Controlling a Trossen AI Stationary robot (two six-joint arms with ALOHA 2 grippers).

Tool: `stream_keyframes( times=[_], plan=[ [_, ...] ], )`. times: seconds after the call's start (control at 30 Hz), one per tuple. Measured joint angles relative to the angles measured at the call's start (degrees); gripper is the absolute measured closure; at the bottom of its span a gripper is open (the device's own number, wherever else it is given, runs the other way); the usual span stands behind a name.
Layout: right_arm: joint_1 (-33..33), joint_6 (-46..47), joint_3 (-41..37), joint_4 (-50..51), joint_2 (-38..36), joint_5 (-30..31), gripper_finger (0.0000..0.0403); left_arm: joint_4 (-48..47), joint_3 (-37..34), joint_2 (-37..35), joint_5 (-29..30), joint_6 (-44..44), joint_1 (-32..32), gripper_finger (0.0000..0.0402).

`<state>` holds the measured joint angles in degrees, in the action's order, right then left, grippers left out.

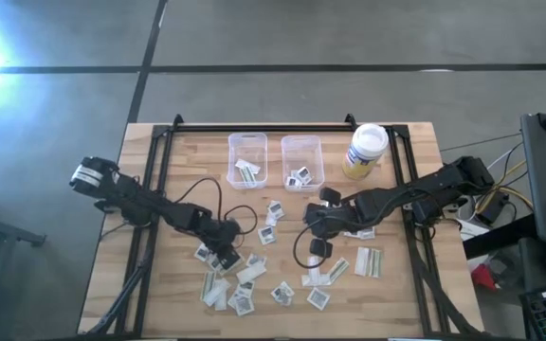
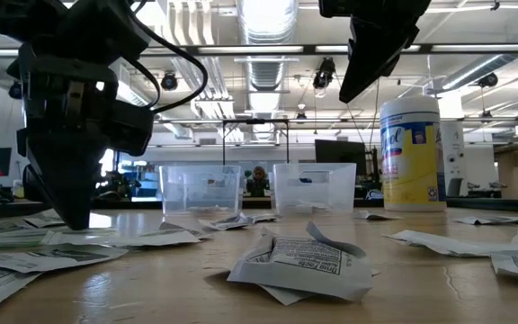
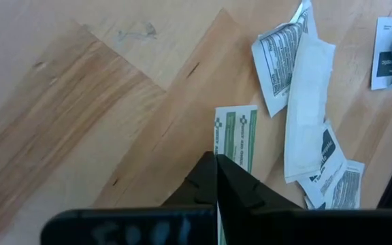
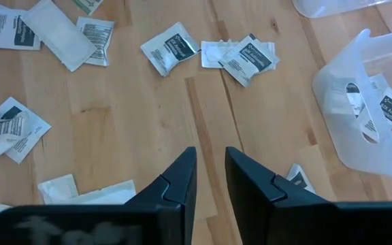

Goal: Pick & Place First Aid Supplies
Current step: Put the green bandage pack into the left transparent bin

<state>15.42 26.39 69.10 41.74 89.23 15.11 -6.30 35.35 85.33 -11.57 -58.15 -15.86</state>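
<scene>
Several small flat paper packets (image 1: 282,292) lie scattered on the wooden table (image 1: 406,294), and one crumpled packet (image 2: 299,261) lies near the front. My left gripper (image 1: 227,258) is down at the table's left-centre, shut at a white packet with green print (image 3: 237,133). My right gripper (image 1: 318,227) hangs well above the table's middle, its fingers (image 4: 182,180) a little apart with only bare wood between them. Two clear bins (image 1: 247,142) (image 1: 302,142) at the back hold a few packets each. My left gripper has its shut fingers (image 3: 233,187) on the near end of the green-printed packet (image 3: 231,153), slanting down from above. The fingers hide the place of contact, so I cannot tell whether the edge is pinched between them. The rest of the packet lies flat on the table.
A yellow wipes jar with a white lid (image 1: 365,150) stands at the back right beside the bins. A long pale strip (image 3: 308,102) and printed packets (image 3: 278,58) lie close by my left gripper. Black frame rails (image 1: 150,189) run along the table's left, right and far sides.
</scene>
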Motion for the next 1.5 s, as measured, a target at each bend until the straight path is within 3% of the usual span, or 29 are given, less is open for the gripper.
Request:
stream_keyframes(
  times=[0.33, 0.8, 1.0, 1.27, 1.5],
  plan=[
    [0.53, 0.10, 0.00, 1.64, 0.00, -0.07, 0.0344, -0.17, 0.00, -3.81, -2.30, 1.04, 0.07, 0.0401],
    [0.57, 0.21, 0.00, 2.28, -0.02, -0.07, 0.0330, -1.79, 0.00, -5.65, -4.73, -1.91, 0.19, 0.0395],
    [0.57, 0.20, 0.00, 2.36, -0.02, -0.04, 0.0329, -2.30, 0.00, -5.65, -1.54, -0.61, 0.63, 0.0336],
    [0.57, 0.20, 0.00, 2.36, -0.02, -0.02, 0.0342, -1.30, 0.00, -4.32, -4.28, -1.56, 1.79, 0.0239],
    [0.59, 0.18, 0.00, 2.29, -0.02, 0.00, 0.0341, 3.05, -0.02, -0.47, -5.50, -1.62, 2.14, 0.0221]
  ],
)
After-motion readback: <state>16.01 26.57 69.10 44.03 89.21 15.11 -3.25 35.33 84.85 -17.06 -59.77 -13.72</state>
